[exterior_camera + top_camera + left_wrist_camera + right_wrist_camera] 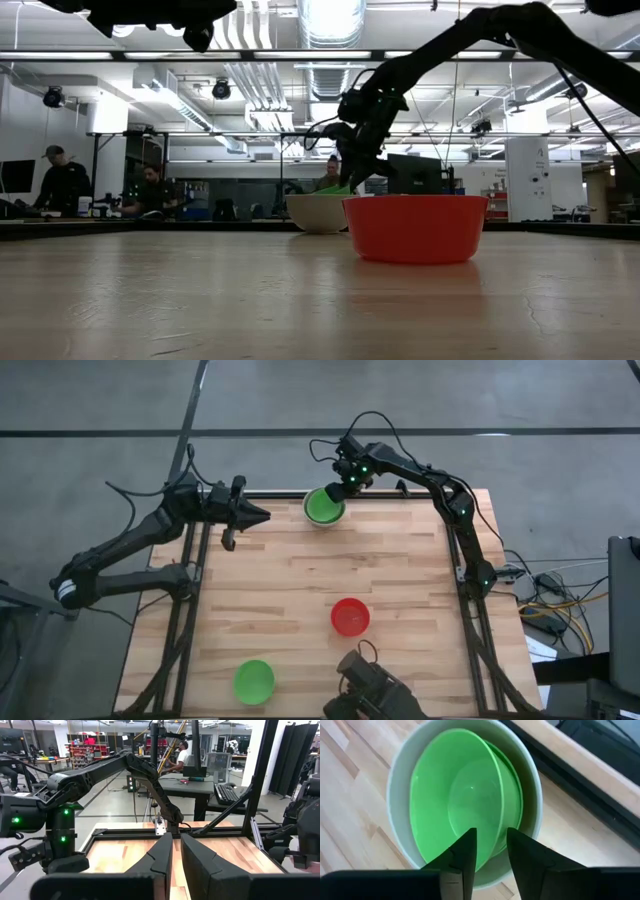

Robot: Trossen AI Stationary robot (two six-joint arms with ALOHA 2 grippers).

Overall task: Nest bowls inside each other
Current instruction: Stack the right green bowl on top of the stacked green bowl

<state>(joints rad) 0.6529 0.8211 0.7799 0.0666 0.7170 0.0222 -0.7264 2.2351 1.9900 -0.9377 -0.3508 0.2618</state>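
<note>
A white bowl (324, 520) stands at the middle of the table's far edge with two green bowls in it. The upper green bowl (445, 795) lies tilted on the lower one, whose rim (516, 795) shows as a sliver. My right gripper (490, 852) hangs just above them, slanting down, open, with one finger on each side of the upper bowl's rim. A red bowl (350, 616) stands right of centre on the table's near half. Another green bowl (254, 681) sits by the near edge. My left gripper (176, 850) hovers level over the far left, open by a narrow gap, with nothing in it. My right gripper's open fingers (462, 855) stand over the right part of the upper green bowl's rim, coming slanting from above. The fingers themselves hide that spot, so I cannot tell whether they touch the bowl. The bowl rests tilted inside the other bowls.
A black frame (190, 600) runs along the table's left, right and far edges. Bare wood lies between the stack and the red bowl. A dark camera mount (370, 685) sits at the near edge. People (62, 180) are at desks in the room beyond.
</note>
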